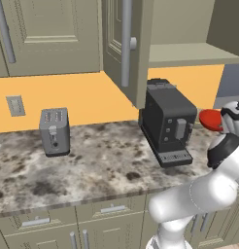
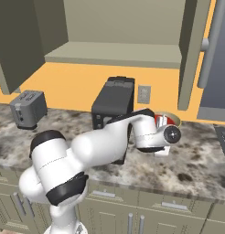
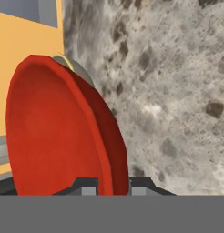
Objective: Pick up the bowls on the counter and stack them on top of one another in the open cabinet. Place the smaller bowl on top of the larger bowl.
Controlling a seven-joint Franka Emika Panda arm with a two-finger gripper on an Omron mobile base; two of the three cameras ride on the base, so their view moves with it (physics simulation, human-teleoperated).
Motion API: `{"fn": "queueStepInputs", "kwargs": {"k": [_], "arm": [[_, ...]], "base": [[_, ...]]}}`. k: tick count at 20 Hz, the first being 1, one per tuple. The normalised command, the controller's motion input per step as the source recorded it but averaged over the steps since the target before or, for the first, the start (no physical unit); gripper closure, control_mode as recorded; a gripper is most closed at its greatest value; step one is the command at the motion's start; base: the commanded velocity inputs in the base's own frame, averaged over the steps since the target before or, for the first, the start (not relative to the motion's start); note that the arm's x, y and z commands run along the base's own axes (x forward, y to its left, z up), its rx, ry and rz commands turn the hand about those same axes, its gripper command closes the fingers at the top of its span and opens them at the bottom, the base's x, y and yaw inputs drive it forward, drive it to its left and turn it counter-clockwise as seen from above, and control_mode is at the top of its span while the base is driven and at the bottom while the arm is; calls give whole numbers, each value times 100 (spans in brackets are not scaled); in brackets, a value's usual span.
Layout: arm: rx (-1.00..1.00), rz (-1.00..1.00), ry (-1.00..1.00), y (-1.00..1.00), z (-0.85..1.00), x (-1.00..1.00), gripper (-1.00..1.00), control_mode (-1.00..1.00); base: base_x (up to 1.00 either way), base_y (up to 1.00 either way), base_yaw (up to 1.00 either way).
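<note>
Red bowl (image 3: pixel 59 132) sits pinched by its rim between the closed fingers (image 3: pixel 113 185), lifted above the desk (image 3: pixel 177 91). Tan bowl's (image 3: pixel 63 61) edge peeks out at its twelve o'clock.

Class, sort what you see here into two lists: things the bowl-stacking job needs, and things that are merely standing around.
Needed:
- red bowl, clamped at its rim by the gripper
- tan bowl, behind the red one
- counter
- open cabinet, shelf bare

Standing around:
- toaster
- coffee machine
- wall outlet
</note>
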Motion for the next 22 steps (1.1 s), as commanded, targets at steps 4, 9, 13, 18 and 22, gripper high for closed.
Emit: {"fn": "queueStepInputs", "kwargs": {"k": [4, 9, 13, 18, 22], "arm": [[0, 0, -4, 0, 4, 8, 100, -100], [0, 0, -4, 0, 3, 6, 100, -100], [0, 0, -1, 0, 8, 7, 100, -100], [0, -1, 0, 0, 12, 11, 100, -100], [0, -1, 0, 0, 11, 14, 100, -100]], "base": [[0, 0, 0], [0, 0, 0], [0, 0, 0], [0, 0, 0], [0, 0, 0]]}}
